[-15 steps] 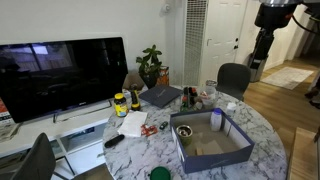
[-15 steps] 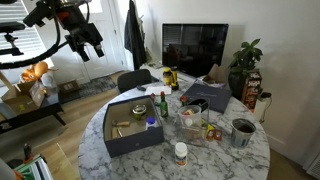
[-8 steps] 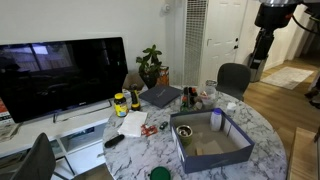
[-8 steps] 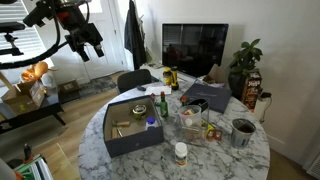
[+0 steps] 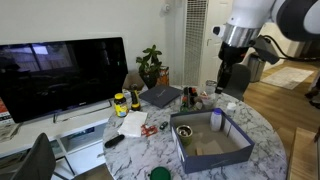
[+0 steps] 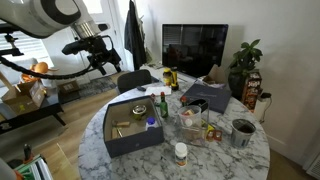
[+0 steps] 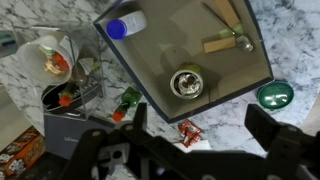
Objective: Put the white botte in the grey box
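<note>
Arm swung in toward the table since a second ago, and the Robotiq gripper (image 7: 200, 120) now hangs lower and nearer the grey box (image 7: 165, 50), high above it and looking down. The jaws are spread wide, the two dark fingers well apart with nothing between them. Grey box: one, large, shallow and rectangular, with blue-grey walls and a flat tan inside. It sits on the round marble tabletop (image 5: 135, 150), which is white with grey veins. Five things are inside the box: one pale bottle with a blue cap (image 7: 124, 25) in a corner, one round metal can (image 7: 187, 82) near a long wall, and one metal spoon and two tan block-shaped pieces (image 7: 225, 41) toward the opposite end. White bottle (image 6: 180, 153): one, small and cylindrical, upright on the marble outside the box, near its corner and not touching it. One green glass bottle (image 7: 126, 99) stands just outside the box's long wall. One crinkled red wrapper (image 7: 187, 131) lies flat on the marble near that same wall. One round bowl (image 7: 50, 56) sits out past the box's corner diagonally opposite the blue-cap bottle.
</note>
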